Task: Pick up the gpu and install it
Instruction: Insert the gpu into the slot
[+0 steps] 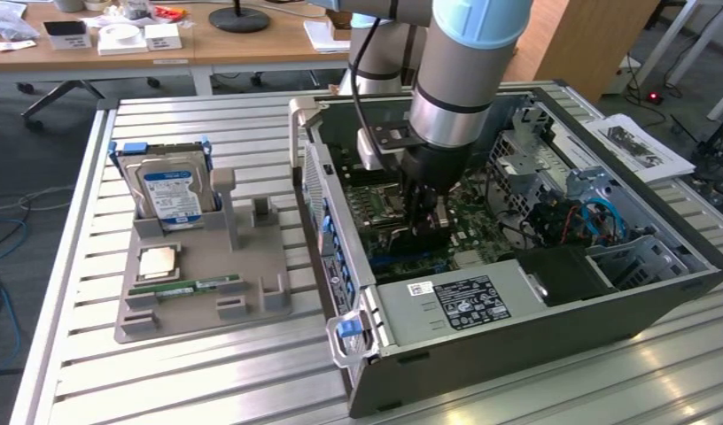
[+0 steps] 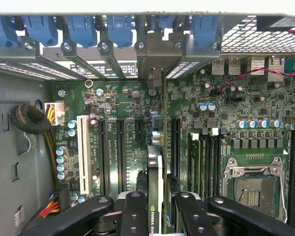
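One gripper [image 2: 156, 209] is clamping its jaws on the gpu [image 2: 156, 167], keeping it edge-on. It is hovering over the motherboard [image 2: 226, 113] slots inside the computer case [image 1: 551, 310] for seating.

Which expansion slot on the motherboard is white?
The long white slot, outermost in the row, nearest the yellow-and-red cable bundle. The slots between it and the gpu in the pincer are black.

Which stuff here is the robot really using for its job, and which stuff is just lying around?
Part of the job:
- the gpu, held edge-on in the claw
- the motherboard with its slots
- the computer case

Just lying about:
- the hard drive standing in the grey tray
- the RAM stick
- the paper
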`<state>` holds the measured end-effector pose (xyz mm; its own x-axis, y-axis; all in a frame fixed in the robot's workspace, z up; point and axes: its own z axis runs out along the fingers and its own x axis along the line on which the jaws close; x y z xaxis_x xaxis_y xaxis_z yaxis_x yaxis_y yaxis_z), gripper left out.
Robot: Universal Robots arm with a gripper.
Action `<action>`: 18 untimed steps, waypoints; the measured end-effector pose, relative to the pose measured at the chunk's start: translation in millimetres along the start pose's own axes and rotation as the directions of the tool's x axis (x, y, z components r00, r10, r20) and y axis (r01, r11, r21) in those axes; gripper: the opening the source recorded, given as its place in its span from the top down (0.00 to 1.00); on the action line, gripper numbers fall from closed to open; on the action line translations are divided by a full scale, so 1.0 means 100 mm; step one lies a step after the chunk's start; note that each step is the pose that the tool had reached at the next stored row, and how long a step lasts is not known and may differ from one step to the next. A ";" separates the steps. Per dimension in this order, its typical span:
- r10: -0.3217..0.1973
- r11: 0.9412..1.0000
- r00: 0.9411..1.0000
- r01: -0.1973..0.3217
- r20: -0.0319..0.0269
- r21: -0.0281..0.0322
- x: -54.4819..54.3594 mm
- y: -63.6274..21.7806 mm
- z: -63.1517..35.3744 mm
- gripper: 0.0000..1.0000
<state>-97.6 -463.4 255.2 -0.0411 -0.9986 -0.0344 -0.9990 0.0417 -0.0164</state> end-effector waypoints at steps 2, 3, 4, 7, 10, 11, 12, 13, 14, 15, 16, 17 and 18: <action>0.000 1.000 1.000 0.000 0.000 0.000 0.00 0.003 0.002 0.74; 0.000 1.000 1.000 0.000 0.000 0.000 0.00 0.004 0.002 0.74; 0.000 1.000 1.000 0.000 0.000 0.000 0.00 0.004 0.003 0.74; 0.000 1.000 1.000 0.000 0.000 0.000 0.00 0.005 0.006 0.74; 0.000 1.000 1.000 0.000 0.000 0.000 0.00 0.006 0.007 0.74; 0.000 1.000 1.000 0.000 0.000 0.000 0.00 0.006 0.007 0.74; 0.000 1.000 1.000 0.000 0.000 0.000 0.00 0.006 0.007 0.74; 0.000 1.000 1.000 0.000 0.000 0.000 0.00 0.005 0.007 0.74; 0.000 1.000 1.000 0.000 0.000 0.000 0.00 0.006 0.007 0.74; 0.000 1.000 1.000 0.000 0.000 0.000 0.00 0.006 0.007 0.74; 0.000 1.000 1.000 0.000 0.000 0.000 0.00 0.006 0.007 0.74; 0.000 1.000 1.000 0.000 0.000 0.000 0.00 0.006 0.008 0.74; 0.000 1.000 1.000 0.000 0.000 0.000 0.00 0.006 0.008 0.74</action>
<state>-98.1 -463.4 254.4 -0.0412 -0.9986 -0.0343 -0.9990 0.0418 -0.0162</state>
